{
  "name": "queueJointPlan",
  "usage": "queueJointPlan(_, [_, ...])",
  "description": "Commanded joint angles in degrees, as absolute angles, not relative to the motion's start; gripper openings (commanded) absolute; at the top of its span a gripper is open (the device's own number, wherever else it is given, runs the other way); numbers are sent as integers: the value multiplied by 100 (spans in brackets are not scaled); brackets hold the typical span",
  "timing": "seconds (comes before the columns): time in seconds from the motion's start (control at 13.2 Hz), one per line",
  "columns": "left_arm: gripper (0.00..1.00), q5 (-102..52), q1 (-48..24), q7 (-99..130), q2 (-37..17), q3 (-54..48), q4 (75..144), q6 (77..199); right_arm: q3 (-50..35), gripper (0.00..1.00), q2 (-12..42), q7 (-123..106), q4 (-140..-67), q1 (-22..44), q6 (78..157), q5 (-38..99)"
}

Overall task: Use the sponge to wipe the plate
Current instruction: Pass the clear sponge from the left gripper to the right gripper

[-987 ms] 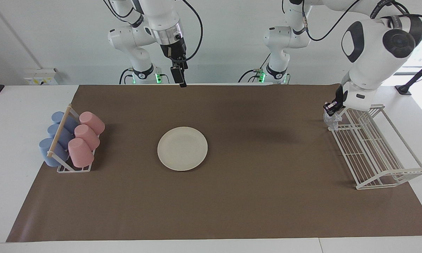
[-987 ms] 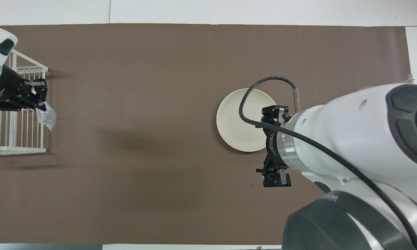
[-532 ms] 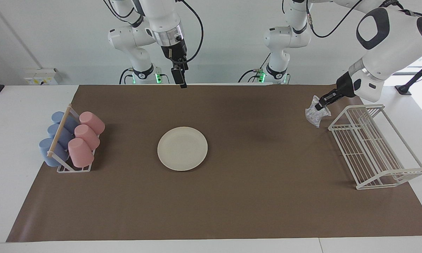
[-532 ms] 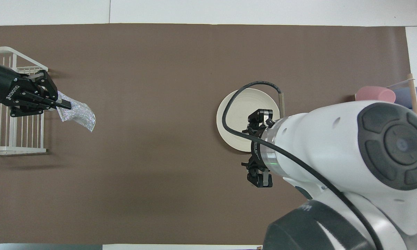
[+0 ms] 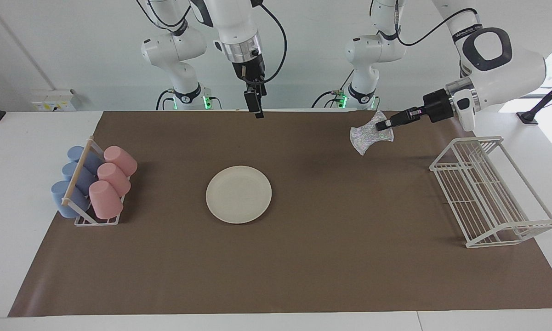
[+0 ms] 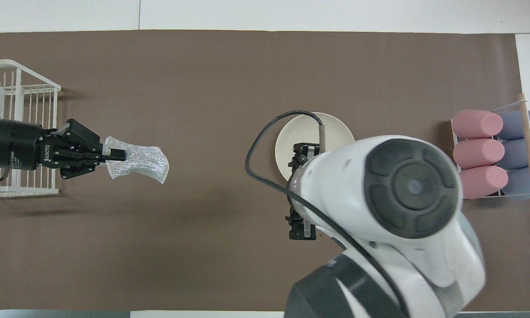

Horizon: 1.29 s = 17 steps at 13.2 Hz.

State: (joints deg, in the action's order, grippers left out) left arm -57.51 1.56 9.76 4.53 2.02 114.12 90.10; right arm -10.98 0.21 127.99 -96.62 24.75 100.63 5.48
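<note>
Silvery sponge hangs pinched in the left gripper, raised over bare brown mat at about 2 o'clock from the plate in the facing view, well apart. I hold it by one end so its free end can meet the plate, which lies flat mid-counter. Right gripper waits overhead; I cannot tell its fingers' state.

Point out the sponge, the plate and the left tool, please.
sponge [image 5: 365,137], facing view, middle of its crinkly body.
plate [image 5: 238,194], facing view, flat centre.
left tool [image 5: 383,125], facing view, between its fingertips, shut on the sponge.
</note>
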Motion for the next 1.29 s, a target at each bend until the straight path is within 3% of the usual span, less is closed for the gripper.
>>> queueJointPlan(0.0, [0, -6336, 194, -24, 703, 141, 12180, 9123, -1142, 100, 852, 13122, -8518, 2865, 9501, 114])
queueJointPlan(0.38, [0, -7056, -228, -1116, 721, 123, 12638, 8789, -1116, 100, 1572, 13447, -7806, 3348, 9597, -9])
queueJointPlan(0.61, [0, -7241, -123, -1721, 581, 141, 12674, 8183, -1160, 100, 1556, 13412, -7996, 3419, 9984, 9])
queueJointPlan(1.22, [0, -7620, -316, -2101, 527, 132, 12893, 8270, -1178, 100, 1398, 13535, -8313, 3594, 10177, 114])
